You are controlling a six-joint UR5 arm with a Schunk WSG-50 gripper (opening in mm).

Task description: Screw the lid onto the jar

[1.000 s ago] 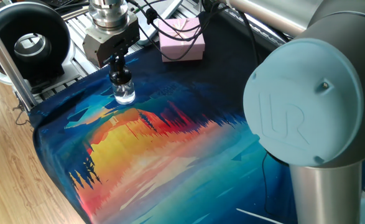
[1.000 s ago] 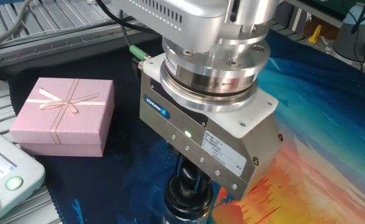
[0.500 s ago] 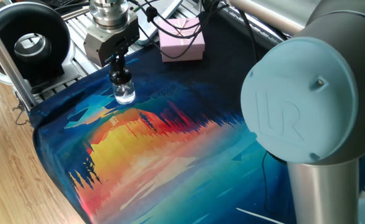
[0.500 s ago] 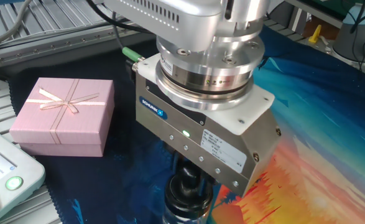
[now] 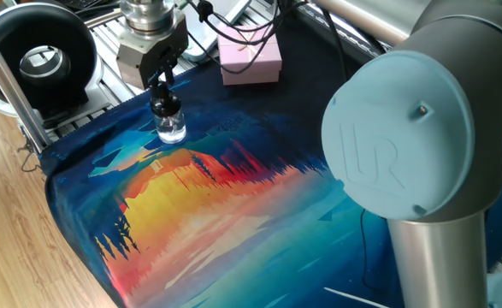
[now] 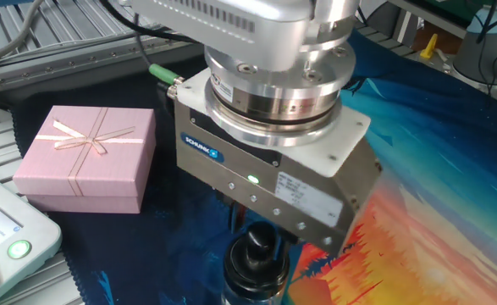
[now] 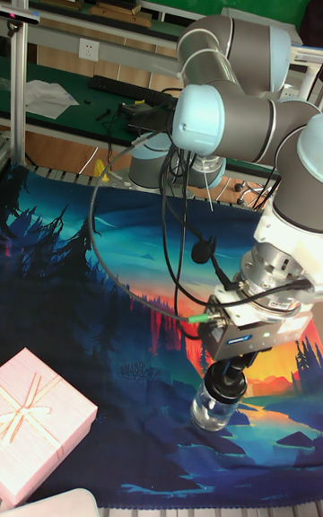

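The small clear glass jar (image 5: 173, 129) stands upright on the painted cloth near its far left corner. The black lid (image 5: 165, 106) sits on the jar's neck. My gripper (image 5: 162, 92) points straight down over it, partly open around the lid's knob. In the other fixed view the gripper's body fills the middle. Below it show the lid (image 6: 260, 257) and a sliver of the jar (image 6: 250, 294) at the bottom edge. The tall fixed view shows the gripper (image 7: 231, 372) over the lid (image 7: 228, 382), with the jar (image 7: 213, 410) under it.
A pink gift box (image 5: 251, 56) with a ribbon lies behind the jar on dark cloth; it also shows in the other fixed view (image 6: 87, 158). A black round device (image 5: 38, 53) sits at the far left. The arm's large blue joint cap (image 5: 396, 137) blocks the right side.
The gripper's body has turned about its vertical axis while staying over the jar, with its fingers now wider open. The jar has stayed in place.
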